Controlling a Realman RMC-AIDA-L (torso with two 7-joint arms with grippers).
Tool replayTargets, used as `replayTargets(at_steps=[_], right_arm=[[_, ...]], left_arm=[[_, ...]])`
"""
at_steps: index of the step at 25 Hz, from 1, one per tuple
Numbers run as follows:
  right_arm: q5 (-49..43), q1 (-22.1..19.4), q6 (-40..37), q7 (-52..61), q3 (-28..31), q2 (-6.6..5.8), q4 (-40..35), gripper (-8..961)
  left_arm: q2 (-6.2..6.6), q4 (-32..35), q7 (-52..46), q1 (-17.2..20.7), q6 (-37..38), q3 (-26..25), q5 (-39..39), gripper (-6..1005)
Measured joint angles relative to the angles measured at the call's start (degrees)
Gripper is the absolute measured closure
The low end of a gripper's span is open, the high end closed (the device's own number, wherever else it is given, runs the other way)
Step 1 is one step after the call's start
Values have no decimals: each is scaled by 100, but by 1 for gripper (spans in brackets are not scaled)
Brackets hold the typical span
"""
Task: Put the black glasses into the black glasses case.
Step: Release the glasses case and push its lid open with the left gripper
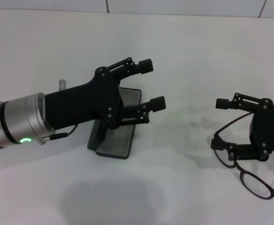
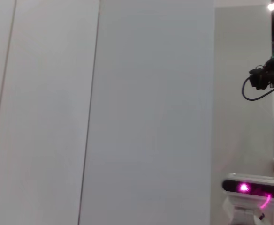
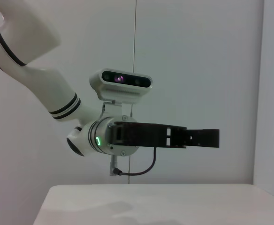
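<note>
The black glasses case (image 1: pixel 116 143) lies open on the white table (image 1: pixel 184 42), left of centre, with its grey lining showing and its lid (image 1: pixel 131 96) towards the left. My left gripper (image 1: pixel 152 84) hovers over the case, open and empty. It also shows side-on in the right wrist view (image 3: pixel 207 137), well above the table. The black glasses (image 1: pixel 258 186) lie on the table at the right, one lens towards the front. My right gripper (image 1: pixel 219 123) is open just above them, with its fingers pointing left; part of the frame is hidden under it.
The white table (image 3: pixel 151 201) ends at a tiled wall behind. A small grey metal cable connector sits on my left wrist. The left wrist view shows mostly wall panels and the right arm's wrist camera (image 2: pixel 252 187).
</note>
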Motion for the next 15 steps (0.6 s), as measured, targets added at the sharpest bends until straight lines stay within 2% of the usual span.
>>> replayTargets(at_steps=[10, 15], right_arm=[[-13, -84, 15, -2, 1, -18, 3, 96], [7, -134, 37, -19, 5, -14, -13, 96]], left_arm=[[-47, -6, -110, 80, -117, 3, -38, 123], [15, -305, -901, -64, -444, -8, -33, 123]])
